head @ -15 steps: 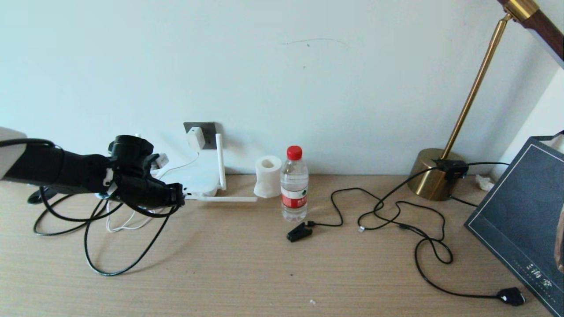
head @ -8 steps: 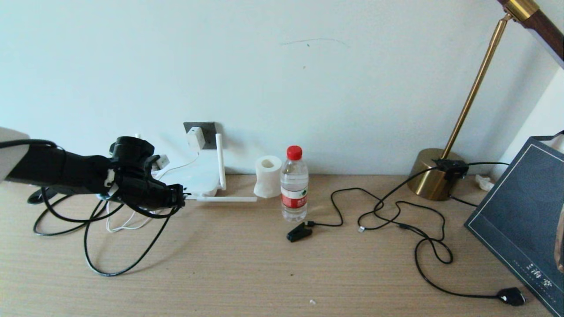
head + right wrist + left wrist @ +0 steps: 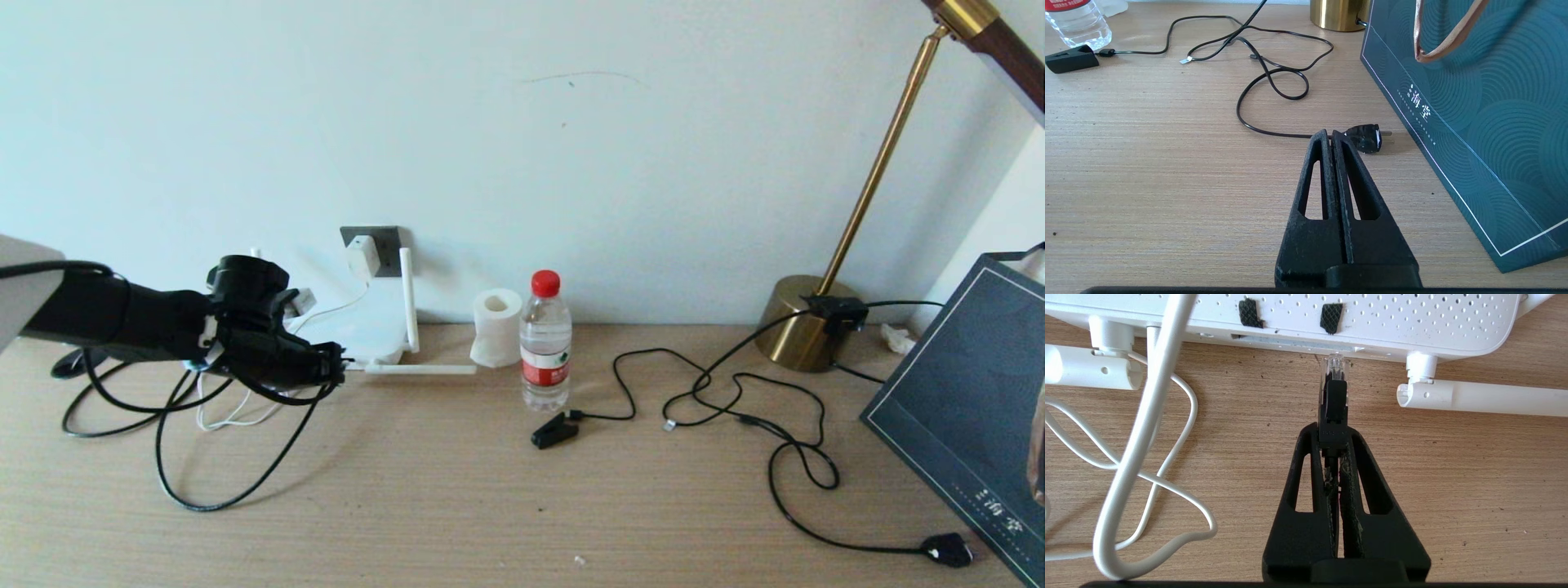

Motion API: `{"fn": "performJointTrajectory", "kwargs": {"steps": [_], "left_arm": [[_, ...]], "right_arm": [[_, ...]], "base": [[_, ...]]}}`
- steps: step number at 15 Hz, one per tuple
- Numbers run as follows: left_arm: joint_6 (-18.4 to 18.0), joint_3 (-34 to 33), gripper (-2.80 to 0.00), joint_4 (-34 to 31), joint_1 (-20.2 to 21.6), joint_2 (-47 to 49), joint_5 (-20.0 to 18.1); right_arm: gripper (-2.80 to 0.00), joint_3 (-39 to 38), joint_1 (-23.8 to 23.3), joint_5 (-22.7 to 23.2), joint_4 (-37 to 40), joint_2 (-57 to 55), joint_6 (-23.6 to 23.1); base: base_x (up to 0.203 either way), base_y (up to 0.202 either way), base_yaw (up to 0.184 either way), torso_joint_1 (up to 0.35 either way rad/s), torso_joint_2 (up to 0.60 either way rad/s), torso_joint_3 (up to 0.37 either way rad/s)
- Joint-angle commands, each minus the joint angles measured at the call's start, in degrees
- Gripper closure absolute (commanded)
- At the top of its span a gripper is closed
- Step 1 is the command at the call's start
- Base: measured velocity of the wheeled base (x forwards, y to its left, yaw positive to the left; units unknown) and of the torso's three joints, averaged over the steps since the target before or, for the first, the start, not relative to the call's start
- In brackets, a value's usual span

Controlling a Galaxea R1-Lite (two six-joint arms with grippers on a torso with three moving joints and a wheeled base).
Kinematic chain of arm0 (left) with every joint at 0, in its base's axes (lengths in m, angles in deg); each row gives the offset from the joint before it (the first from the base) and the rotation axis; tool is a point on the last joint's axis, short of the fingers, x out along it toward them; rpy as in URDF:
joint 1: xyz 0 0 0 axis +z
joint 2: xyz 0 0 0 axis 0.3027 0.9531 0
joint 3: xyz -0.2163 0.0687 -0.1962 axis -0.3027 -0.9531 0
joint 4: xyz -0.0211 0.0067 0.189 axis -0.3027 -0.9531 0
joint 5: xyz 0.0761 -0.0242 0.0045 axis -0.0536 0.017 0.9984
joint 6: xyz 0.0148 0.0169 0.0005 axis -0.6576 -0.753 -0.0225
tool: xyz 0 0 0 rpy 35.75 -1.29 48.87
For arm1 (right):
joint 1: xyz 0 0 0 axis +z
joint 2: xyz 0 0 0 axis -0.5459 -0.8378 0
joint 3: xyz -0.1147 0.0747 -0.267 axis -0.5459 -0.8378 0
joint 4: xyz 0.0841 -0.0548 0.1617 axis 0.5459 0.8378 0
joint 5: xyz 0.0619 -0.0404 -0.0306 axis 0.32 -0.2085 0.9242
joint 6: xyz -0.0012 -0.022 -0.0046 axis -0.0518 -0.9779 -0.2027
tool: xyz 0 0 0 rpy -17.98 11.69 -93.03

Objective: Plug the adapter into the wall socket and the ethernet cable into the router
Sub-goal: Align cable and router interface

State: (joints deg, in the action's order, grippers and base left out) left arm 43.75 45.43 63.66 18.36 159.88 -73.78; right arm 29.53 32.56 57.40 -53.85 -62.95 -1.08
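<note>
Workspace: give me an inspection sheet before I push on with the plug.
Surface: wooden table, small specks.
Job's things: adapter sits in the wall socket; ethernet cable plug tip at the router edge, not seated.
Clutter: water bottle, paper roll, lamp, dark bag.
Grippers: left gripper shut on ethernet cable; right gripper shut, holding nothing.
Cables: white cord looped beside router; black cords tangled at right.
Surroundings: plain wall.
</note>
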Motion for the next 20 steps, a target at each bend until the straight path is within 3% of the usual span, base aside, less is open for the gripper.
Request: {"fn": "performJointTrajectory", "kwargs": {"steps": [1, 20], "left_arm": [[0.06, 0.07, 0.00, 0.01, 0.05, 0.33, -0.06], [-0.03, 1.13, 0.00, -0.08, 0.05, -0.02, 0.03]], "right_arm": [[0.00, 0.01, 0.00, 0.02, 0.01, -0.08, 0.02], [0.00, 0.01, 0.00, 0.02, 0.01, -0.08, 0.02]], "base": [[0.000, 0.000, 0.000, 0.000, 0.00, 0.000], [0.000, 0.000, 0.000, 0.000, 0.00, 0.000]]}}
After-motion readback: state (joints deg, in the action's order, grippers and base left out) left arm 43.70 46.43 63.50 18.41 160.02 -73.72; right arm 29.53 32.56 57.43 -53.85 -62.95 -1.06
